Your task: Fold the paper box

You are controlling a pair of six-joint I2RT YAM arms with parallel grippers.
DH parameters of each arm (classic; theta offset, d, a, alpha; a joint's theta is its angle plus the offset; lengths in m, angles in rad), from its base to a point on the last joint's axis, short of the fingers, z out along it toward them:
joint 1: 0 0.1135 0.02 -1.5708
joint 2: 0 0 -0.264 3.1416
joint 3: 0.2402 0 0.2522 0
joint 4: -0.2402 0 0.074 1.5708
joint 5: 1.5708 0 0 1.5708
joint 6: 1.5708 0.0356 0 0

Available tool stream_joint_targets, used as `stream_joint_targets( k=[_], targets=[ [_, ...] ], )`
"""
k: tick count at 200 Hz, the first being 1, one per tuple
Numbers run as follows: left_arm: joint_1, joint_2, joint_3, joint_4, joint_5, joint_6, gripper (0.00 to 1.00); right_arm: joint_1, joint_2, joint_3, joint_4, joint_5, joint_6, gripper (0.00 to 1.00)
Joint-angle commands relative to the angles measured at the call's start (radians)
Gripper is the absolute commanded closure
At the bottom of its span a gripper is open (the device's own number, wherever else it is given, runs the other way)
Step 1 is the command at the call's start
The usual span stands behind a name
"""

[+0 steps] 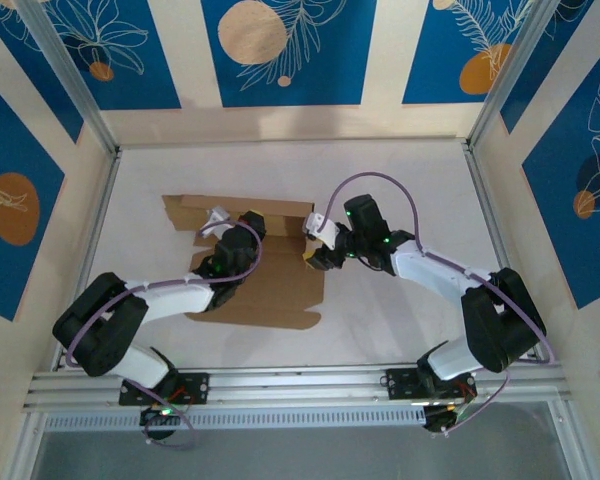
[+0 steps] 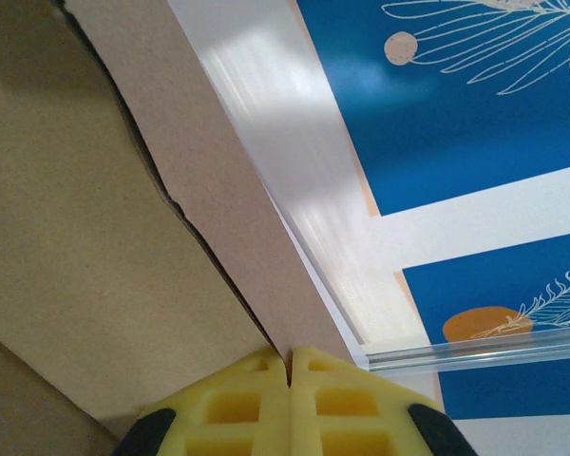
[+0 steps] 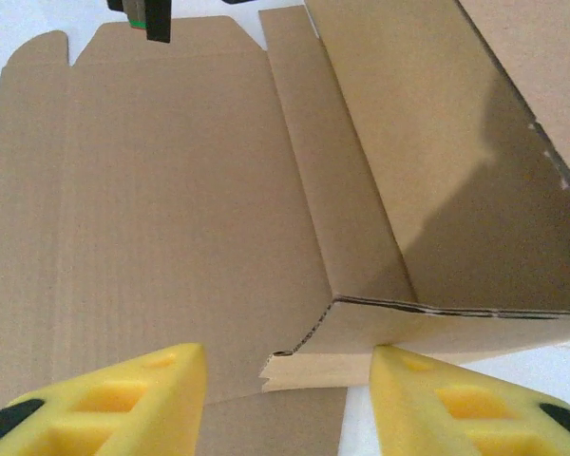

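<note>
Right wrist view: the right claw (image 3: 285,375) stands open, its pads either side of a small tab at a corner of the paper box (image 3: 171,209), with no grip made. Beyond the tab, one long wall stands raised. The main panel and rounded tabs lie flat on the worktop (image 1: 400,190). The left claw (image 2: 288,370) is closed, apparently pinching a raised wall's edge. Judged progress: early. The remaining walls and the closing flaps are not yet folded.

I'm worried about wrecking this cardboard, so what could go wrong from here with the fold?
The open right gripper straddles a raised corner of the paper box; closing there might crush or tear its ragged edge. The left gripper is shut at the edge of a flap; a slip could let it drop.
</note>
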Motion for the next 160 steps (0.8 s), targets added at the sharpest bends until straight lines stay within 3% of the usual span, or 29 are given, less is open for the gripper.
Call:
stream_joint_targets(
  k=[1,44,52,65,94,110,136,160],
  targets=[
    [-0.007,0.014,-0.007,-0.026,0.022,0.043,1.00,0.008,0.010,0.029,-0.033,0.012,-0.073,0.54],
    [-0.007,0.012,-0.007,-0.029,0.024,0.043,1.00,0.019,0.020,0.058,-0.066,0.069,-0.138,0.65],
    [-0.007,0.012,-0.007,-0.029,0.028,0.043,1.00,0.024,0.027,0.060,-0.049,0.102,-0.131,0.86],
    [-0.007,0.012,-0.007,-0.030,0.027,0.042,1.00,0.028,0.041,0.056,0.002,0.152,-0.086,1.00],
    [-0.008,0.008,-0.011,-0.024,0.026,0.043,1.00,0.028,0.052,0.023,0.139,0.250,0.110,1.00],
    [-0.008,0.004,-0.011,-0.025,0.025,0.045,1.00,0.025,0.059,0.016,0.151,0.240,0.170,1.00],
    [-0.007,0.005,-0.014,-0.022,0.026,0.051,1.00,0.036,0.046,-0.049,0.252,0.267,0.223,0.62],
    [-0.007,0.006,-0.010,-0.019,0.028,0.054,1.00,0.035,0.044,-0.070,0.295,0.304,0.253,0.51]
  ],
)
